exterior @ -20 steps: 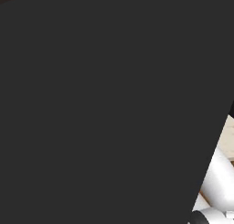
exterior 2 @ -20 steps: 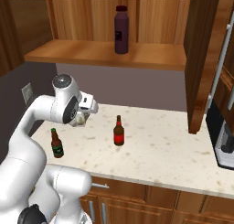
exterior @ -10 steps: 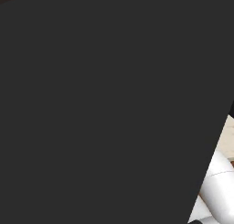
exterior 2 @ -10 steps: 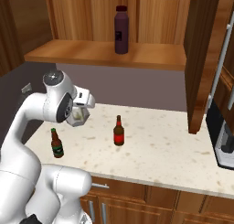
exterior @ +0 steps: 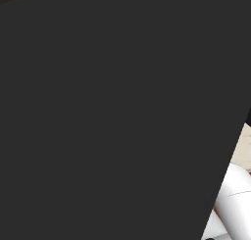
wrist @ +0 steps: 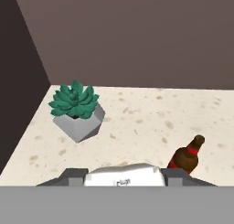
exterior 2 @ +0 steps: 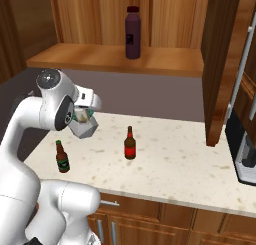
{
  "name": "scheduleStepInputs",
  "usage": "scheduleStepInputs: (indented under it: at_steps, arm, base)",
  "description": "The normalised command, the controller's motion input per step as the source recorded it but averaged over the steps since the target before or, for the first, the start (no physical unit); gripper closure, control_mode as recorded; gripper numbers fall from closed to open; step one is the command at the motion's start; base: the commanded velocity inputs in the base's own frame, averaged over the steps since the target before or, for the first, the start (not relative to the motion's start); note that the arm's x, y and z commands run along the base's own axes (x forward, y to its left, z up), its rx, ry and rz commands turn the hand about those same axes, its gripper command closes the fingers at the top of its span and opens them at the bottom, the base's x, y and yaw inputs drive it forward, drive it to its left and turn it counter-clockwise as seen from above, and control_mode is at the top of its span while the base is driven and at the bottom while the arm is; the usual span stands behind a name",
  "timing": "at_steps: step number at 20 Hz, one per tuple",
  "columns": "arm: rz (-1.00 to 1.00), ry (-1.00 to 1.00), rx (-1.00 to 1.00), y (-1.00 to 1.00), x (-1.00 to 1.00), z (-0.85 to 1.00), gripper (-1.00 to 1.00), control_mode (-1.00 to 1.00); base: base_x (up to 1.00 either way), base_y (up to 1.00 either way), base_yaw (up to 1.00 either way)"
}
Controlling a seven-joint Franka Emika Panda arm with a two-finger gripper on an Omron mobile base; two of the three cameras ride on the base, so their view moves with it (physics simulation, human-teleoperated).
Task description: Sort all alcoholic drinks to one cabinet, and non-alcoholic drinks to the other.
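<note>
The open wooden wall cabinet [exterior 2: 115, 59] is holding the wide dark purple bottle [exterior 2: 132, 31]. On the speckled counter [exterior 2: 190, 164] a red-labelled brown glass beer bottle [exterior 2: 130, 144] and a green-labelled beer bottle [exterior 2: 62, 156] are waiting. The gripper [wrist: 123, 178], jaws partway closed, is clamping the small white carton [wrist: 123, 173] above the counter. The carton probably needs lifting to the purple bottle's shelf. Its print is illegible.

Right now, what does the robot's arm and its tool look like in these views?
The arm is glossy white, built of rounded tubular links with dark grey discs at the joints. It ends in a boxy pale grey hand; the tool carries two small dark grey finger tips. No cables are visible.
</note>
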Motion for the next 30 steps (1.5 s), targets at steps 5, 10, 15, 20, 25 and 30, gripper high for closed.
scheduleStepInputs:
  at_steps: [5,10,15,20,25,30]
  arm:
    - [0.00,-0.08,-0.01,0.00,-0.07,0.46,1.00,-1.00]
    - [0.00,-0.08,-0.01,0.00,-0.02,0.48,1.00,-1.00]
    - [0.00,-0.09,-0.01,0.00,0.00,0.44,1.00,-1.00]
    - [0.00,-0.07,-0.01,0.00,0.00,0.44,1.00,-1.00]
    - [0.00,-0.07,-0.02,0.00,0.00,0.37,1.00,-1.00]
    - [0.00,-0.08,-0.02,0.00,0.00,0.26,1.00,-1.00]
  base:
    - [0.00,0.00,0.00]
    - [0.00,0.00,0.00]
    - [0.00,0.00,0.00]
    - [0.00,0.00,0.00]
    - [0.00,0.00,0.00]
    - [0.00,0.00,0.00]
